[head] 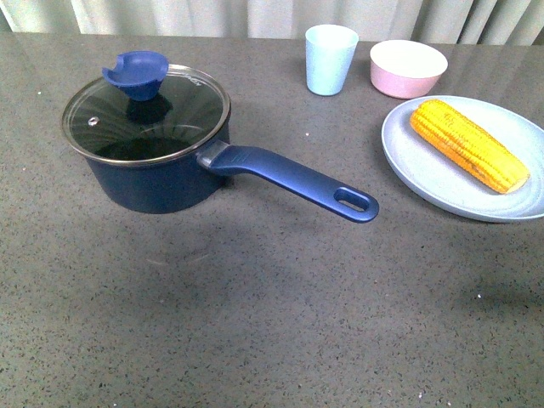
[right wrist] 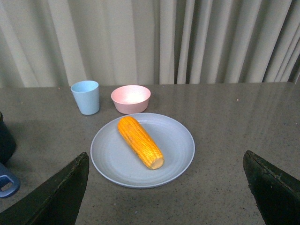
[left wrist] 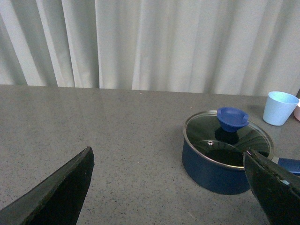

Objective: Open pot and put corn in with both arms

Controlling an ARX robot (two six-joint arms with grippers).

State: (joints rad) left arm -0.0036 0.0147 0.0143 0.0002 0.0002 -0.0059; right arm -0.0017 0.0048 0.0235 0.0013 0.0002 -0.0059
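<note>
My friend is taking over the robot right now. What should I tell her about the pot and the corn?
Left gripper: open, empty, facing the pot.
Right gripper: open, empty, facing the corn.
Pot: on the table, glass lid on.
Corn: lying on the pale blue plate, to the pot's right.
Done: nothing yet.
To do: lift the lid off, then put the corn in the pot.

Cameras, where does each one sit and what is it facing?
Front: on the body, looking down at pot, corn, cup; no arm shows.
Left wrist: on that wrist, facing the pot; left gripper open.
Right wrist: on that wrist, facing the corn; right gripper open.
Shared: all three show the cup.
</note>
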